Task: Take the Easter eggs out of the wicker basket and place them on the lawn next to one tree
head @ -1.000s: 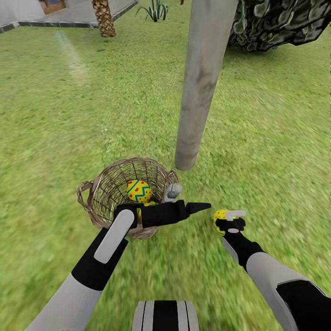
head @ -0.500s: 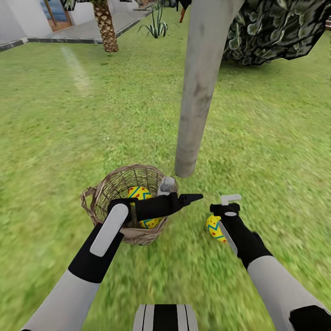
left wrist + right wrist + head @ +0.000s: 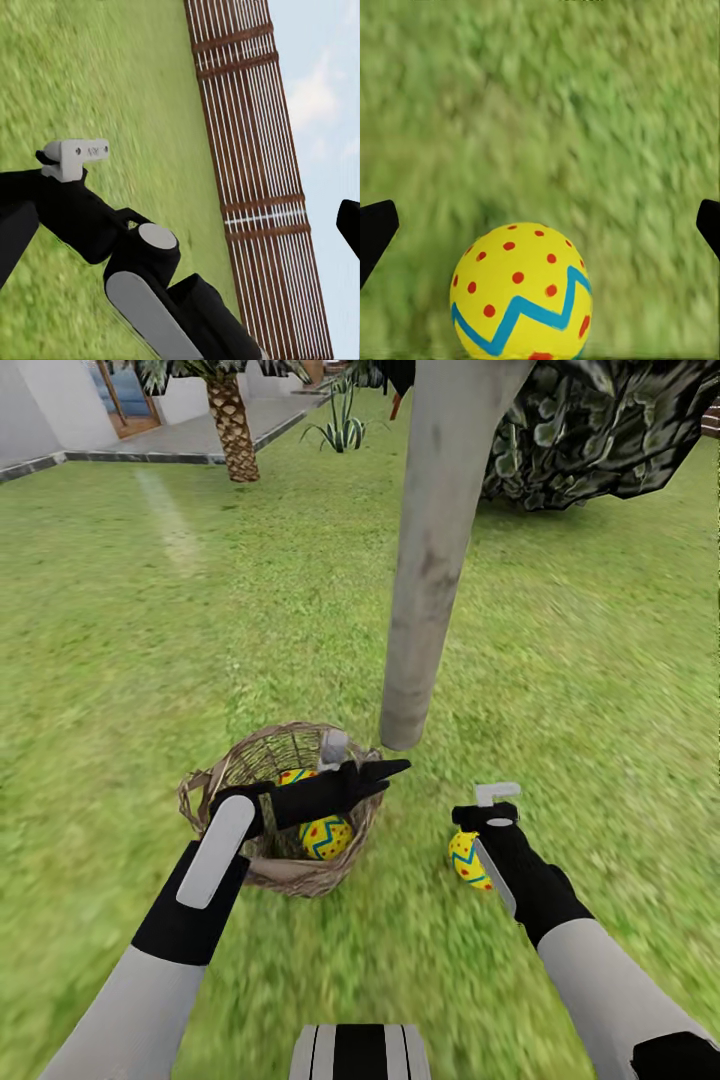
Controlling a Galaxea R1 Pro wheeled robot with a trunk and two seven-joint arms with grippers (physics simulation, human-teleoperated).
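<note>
Standing on the mottled green lawn (image 3: 150, 660), the small round brown wicker basket (image 3: 225, 780) sits just beside the foot of the straight pale grey tree trunk (image 3: 425, 560), toward the robot's left; inside it a yellow egg with a blue zigzag band and red marks (image 3: 326, 837) lies against the near wall, and a second yellow egg (image 3: 293, 776) peeks out behind the black arm that crosses the basket's mouth; the left gripper (image 3: 360, 758) is above the basket's rim on the trunk side, its two black fingers standing apart with nothing between them. On the grass to the robot's right of the basket, near the trunk's foot, lies the third yellow egg with red dots and a blue zigzag (image 3: 464, 858); the right gripper (image 3: 497, 807) hangs over it, and the right wrist view shows that egg (image 3: 521, 292) resting on the grass between two widely spread black fingertips (image 3: 375, 229), neither touching it. In the left wrist view a brown slatted wooden fence (image 3: 255, 172) borders the grass under a pale sky; in the head view, farther back, a scaly brown palm trunk (image 3: 232, 425) stands by a grey paved path (image 3: 180, 440).
</note>
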